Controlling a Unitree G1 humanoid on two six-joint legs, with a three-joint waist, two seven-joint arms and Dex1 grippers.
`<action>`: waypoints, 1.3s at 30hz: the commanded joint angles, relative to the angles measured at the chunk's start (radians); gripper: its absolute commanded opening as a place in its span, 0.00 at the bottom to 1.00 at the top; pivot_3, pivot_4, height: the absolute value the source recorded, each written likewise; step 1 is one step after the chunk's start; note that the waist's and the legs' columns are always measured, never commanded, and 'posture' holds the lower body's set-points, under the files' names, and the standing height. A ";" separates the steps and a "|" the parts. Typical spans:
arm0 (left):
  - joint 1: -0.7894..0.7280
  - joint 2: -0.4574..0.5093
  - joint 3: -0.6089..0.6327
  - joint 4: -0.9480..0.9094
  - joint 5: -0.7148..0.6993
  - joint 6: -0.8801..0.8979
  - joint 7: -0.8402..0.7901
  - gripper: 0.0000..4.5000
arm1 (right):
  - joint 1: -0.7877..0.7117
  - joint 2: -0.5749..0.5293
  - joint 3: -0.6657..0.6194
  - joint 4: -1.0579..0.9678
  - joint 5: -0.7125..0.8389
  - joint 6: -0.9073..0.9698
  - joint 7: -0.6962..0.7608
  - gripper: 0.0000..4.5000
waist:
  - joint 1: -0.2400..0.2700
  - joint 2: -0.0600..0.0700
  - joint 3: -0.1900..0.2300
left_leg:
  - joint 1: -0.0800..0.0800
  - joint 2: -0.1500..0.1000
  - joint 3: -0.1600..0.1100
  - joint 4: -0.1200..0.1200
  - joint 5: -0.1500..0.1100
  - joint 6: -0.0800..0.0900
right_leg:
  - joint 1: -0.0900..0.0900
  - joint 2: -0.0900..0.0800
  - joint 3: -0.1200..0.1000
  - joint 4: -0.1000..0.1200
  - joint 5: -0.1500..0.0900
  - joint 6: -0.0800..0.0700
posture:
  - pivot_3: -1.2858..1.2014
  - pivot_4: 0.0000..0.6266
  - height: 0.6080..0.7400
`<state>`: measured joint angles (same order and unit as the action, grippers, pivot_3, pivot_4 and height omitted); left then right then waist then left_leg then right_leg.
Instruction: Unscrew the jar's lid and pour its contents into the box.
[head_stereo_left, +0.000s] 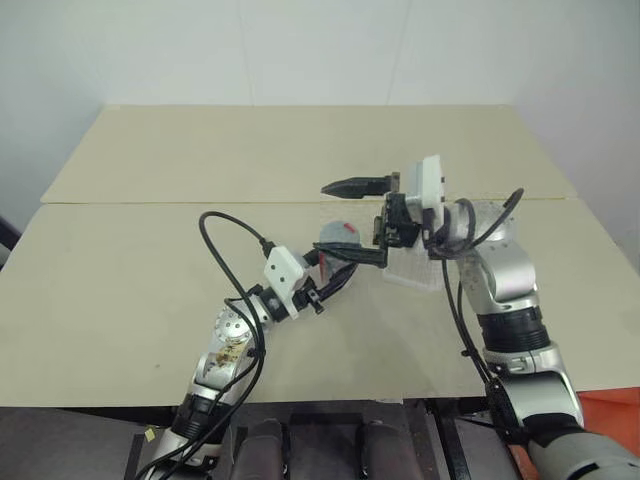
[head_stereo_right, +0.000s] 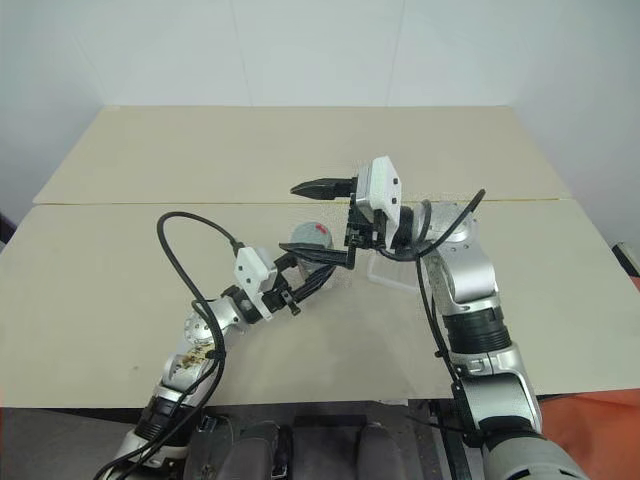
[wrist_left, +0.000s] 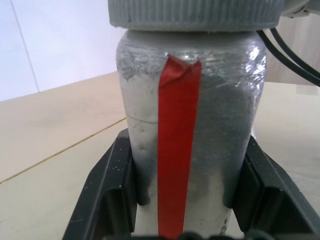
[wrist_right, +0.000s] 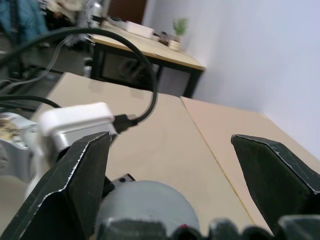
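Note:
My left gripper (head_stereo_left: 333, 266) is shut on the jar (wrist_left: 190, 150), a small grey jar with a red strip down its side, and holds it upright above the table. Its black fingers (wrist_left: 107, 185) press on both sides of the jar's body. The grey ribbed lid (wrist_left: 192, 12) sits on the jar's top. My right gripper (head_stereo_left: 338, 220) reaches in from the right, open wide, one finger on each side of the lid (wrist_right: 145, 207), apart from it. The clear box (head_stereo_left: 416, 270) lies on the table behind the right wrist, partly hidden. The contents are not visible.
A beige table (head_stereo_left: 150, 250) made of two boards with a seam spreads under both arms. Black cables (head_stereo_left: 225, 255) loop off each wrist. A white wall stands behind the table's far edge.

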<state>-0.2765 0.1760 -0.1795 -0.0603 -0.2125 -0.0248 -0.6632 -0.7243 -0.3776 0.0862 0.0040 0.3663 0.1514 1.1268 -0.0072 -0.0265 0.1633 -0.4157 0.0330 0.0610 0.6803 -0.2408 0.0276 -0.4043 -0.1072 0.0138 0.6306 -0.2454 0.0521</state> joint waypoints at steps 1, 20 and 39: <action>-0.025 -0.009 -0.007 -0.010 -0.005 -0.026 -0.007 0.46 | 0.010 -0.006 0.007 -0.055 -0.017 0.014 -0.051 0.99 | 0.000 0.000 0.000 | 0.000 0.000 0.000 0.000 0.000 0.000 | 0.000 0.000 0.000 0.000 0.000 0.000 | 0.52 0.24 1.00; -0.013 -0.009 0.004 0.004 -0.009 -0.039 -0.012 0.46 | 0.095 -0.101 -0.021 -0.124 -0.005 0.038 -0.091 0.99 | 0.002 0.000 0.000 | 0.000 0.000 0.000 0.000 0.000 0.000 | 0.000 0.000 0.000 0.000 0.000 0.000 | 0.52 0.24 1.00; -0.006 -0.010 0.002 0.013 -0.014 -0.064 -0.029 0.46 | 0.171 -0.207 -0.074 -0.136 0.023 0.021 -0.093 0.99 | 0.009 0.000 0.000 | 0.000 0.000 0.000 0.000 0.000 0.000 | 0.000 0.000 0.000 -0.001 0.000 0.000 | 0.52 0.24 1.00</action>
<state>-0.2800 0.1707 -0.1724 -0.0226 -0.2171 -0.0601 -0.6817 -0.5574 -0.5709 0.0528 -0.1089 0.3776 0.1839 1.0424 0.0020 -0.0266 0.1634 -0.4158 0.0326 0.0608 0.6805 -0.2408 0.0278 -0.4038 -0.1071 0.0140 0.6299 -0.2455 0.0522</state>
